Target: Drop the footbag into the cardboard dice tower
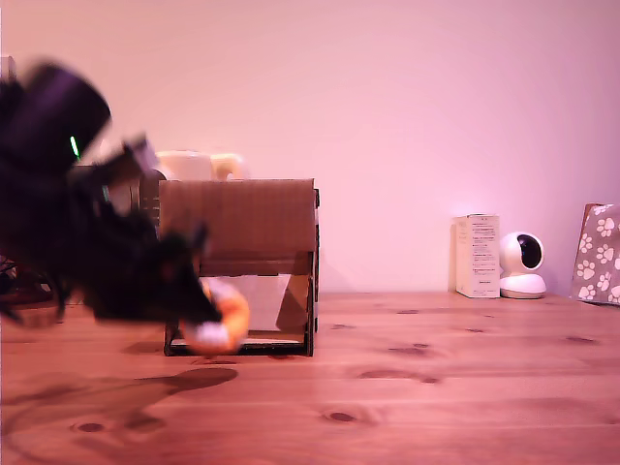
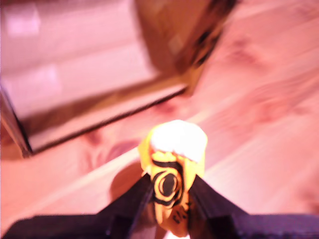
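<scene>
A blurred black robot hand (image 2: 169,199) is pinching a small orange, yellow and white ball (image 2: 173,172) between its two fingers, low over the wooden bench (image 1: 436,387). It is holding the ball just in front of the cardboard box's (image 1: 239,228) lower opening, seemingly because the drop needs the box's top.
</scene>
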`<action>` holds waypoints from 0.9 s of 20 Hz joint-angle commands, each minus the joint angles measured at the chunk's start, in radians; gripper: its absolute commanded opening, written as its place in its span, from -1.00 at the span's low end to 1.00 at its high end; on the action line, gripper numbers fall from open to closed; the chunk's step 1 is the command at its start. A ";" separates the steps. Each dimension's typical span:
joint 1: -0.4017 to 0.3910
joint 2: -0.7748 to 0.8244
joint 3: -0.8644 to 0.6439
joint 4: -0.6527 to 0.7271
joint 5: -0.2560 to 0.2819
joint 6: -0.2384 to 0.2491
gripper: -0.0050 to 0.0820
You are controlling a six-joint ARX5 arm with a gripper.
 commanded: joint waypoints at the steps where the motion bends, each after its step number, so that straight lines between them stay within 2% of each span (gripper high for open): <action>1: -0.002 -0.072 -0.010 -0.047 0.002 0.005 -0.67; 6: -0.002 -0.298 -0.008 -0.179 0.003 0.005 -0.67; 10: -0.002 -0.422 0.001 -0.103 0.000 0.013 -0.67; 13: -0.001 -0.433 0.028 -0.008 -0.008 0.014 -0.67; 18: 0.000 -0.352 0.181 -0.037 -0.034 0.035 -0.67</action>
